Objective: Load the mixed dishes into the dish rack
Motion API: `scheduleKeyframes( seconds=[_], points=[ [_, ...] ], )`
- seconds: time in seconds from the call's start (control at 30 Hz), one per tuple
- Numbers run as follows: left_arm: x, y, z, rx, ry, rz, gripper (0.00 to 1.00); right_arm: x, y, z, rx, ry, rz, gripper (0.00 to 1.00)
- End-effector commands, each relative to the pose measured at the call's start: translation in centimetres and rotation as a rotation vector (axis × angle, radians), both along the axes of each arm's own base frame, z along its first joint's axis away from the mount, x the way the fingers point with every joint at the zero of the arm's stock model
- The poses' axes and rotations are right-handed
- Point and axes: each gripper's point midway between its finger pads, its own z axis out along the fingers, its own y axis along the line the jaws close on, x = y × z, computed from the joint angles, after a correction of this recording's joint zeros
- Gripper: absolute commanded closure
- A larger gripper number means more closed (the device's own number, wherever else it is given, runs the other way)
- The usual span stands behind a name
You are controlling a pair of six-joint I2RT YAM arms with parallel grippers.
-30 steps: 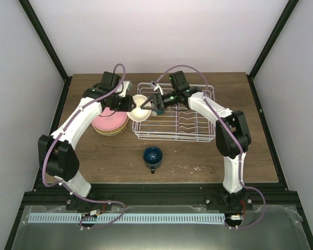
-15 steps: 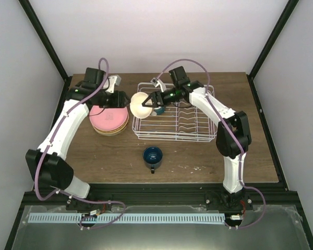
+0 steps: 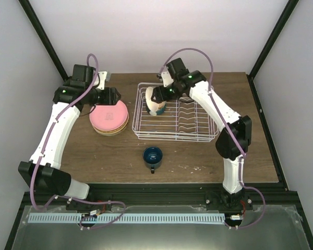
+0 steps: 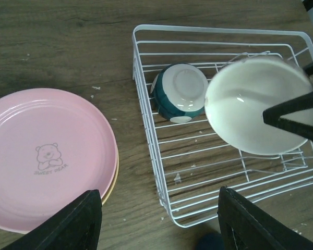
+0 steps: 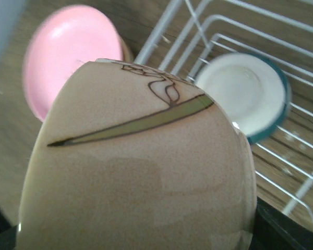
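Loading is judged roughly one-fifth done, with a second dish in transit. One white-and-blue bowl (image 4: 180,94) is seen lying mouth-down in the far left corner of the dish rack (image 3: 198,136). The cream bowl (image 3: 156,107) is held tilted on edge above the rack's left end, just beside that bowl; whether it touches the wires cannot be told. The right gripper (image 3: 155,99) is clamped on its rim. The left gripper (image 3: 113,97) is spread wide and empty, above the pink plate (image 3: 108,115).

Left to load: the pink plate, stacked on the tan-yellow plate (image 3: 112,132) on the table left of the rack, and the dark blue mug (image 3: 152,155), upright on the table in front of the rack.

Against one second ago: both grippers were then met at the cream bowl by the rack's left edge. Since then the left arm has been drawn back over the plates, and the bowl has been carried further over the rack by the right arm alone.
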Motion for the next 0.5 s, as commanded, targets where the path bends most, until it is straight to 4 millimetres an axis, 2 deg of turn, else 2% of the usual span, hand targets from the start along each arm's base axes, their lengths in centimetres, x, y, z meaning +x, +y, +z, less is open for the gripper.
scheduleKeyframes(
  seconds=[0.0, 0.3, 0.37, 0.4, 0.47],
  points=[
    [0.0, 0.5, -0.8, 0.033, 0.010, 0.000, 0.37, -1.2, -1.7, 1.5, -0.216, -0.112, -0.112, 0.63],
    [-0.6, 0.7, -1.7, 0.034, 0.006, 0.006, 0.37, -2.1, -2.2, 0.3, -0.496, -0.213, -0.231, 0.63],
    [-0.8, 0.8, -1.8, 0.039, 0.005, 0.010, 0.37, -2.3, -2.3, -1.2, -0.576, -0.216, -0.234, 0.63],
    [-1.0, 0.9, -1.8, 0.042, 0.000, 0.013, 0.37, -2.2, -2.0, -0.8, -0.591, -0.237, -0.241, 0.63],
    [-1.3, 1.2, -2.0, 0.052, -0.002, 0.018, 0.37, -2.0, -2.0, -1.6, -0.650, -0.250, -0.255, 0.63]
  ],
)
